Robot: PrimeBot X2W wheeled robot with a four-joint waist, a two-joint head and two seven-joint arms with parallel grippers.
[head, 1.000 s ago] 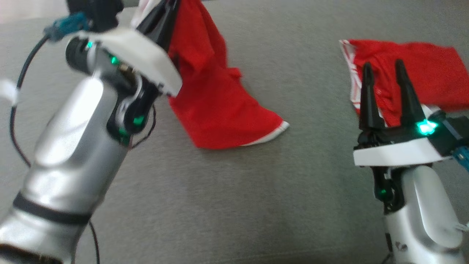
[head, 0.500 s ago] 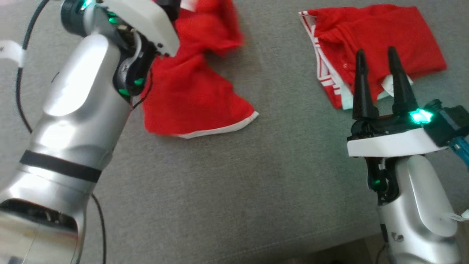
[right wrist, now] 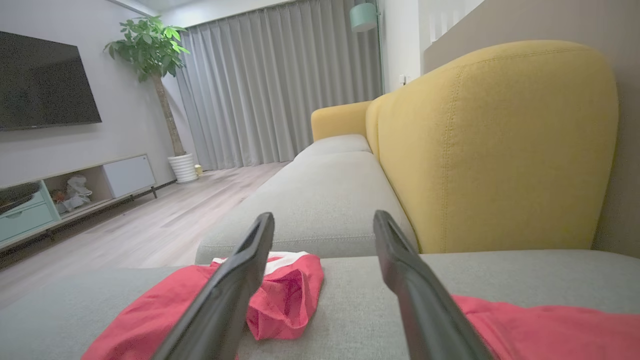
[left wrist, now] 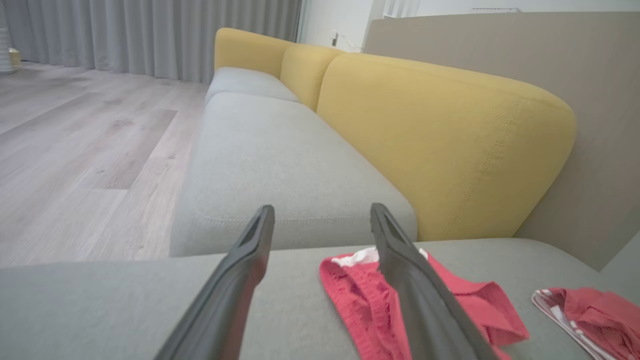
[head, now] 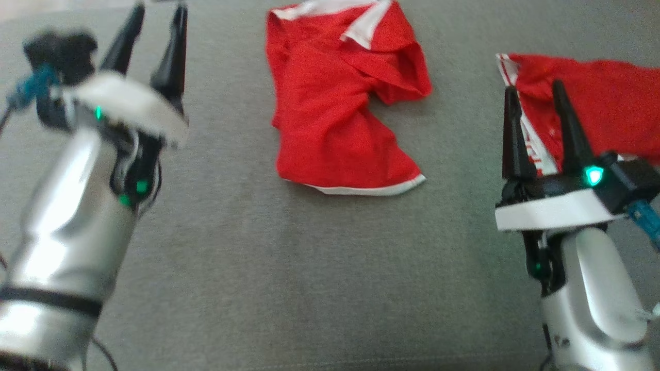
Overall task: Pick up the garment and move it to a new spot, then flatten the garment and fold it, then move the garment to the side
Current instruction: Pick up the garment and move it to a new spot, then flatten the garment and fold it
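Note:
The garment (head: 340, 118), red with white trim, lies crumpled on the grey sofa seat (head: 309, 268) at the upper middle of the head view. My left gripper (head: 160, 10) stands open and empty well to the left of it. In the left wrist view that gripper (left wrist: 322, 210) is raised over the seat, with the garment (left wrist: 360, 295) partly behind its right finger. My right gripper (head: 533, 87) is open and empty in front of a second red garment (head: 608, 108) with striped trim. The right wrist view has this gripper (right wrist: 322, 217) with the garment (right wrist: 290, 295) at its left.
Yellow back cushions (left wrist: 440, 140) run along the right side of the seat. The second red garment (right wrist: 550, 325) lies at the lower right of the right wrist view. Beyond the sofa are a wooden floor (left wrist: 75, 150), a TV (right wrist: 45, 85), a potted plant (right wrist: 150, 50) and a low cabinet (right wrist: 75, 190).
My left gripper has opened and let go of the garment, which now lies on the seat. The left arm has drawn away to the left. The head camera has shifted; the right gripper stays open.

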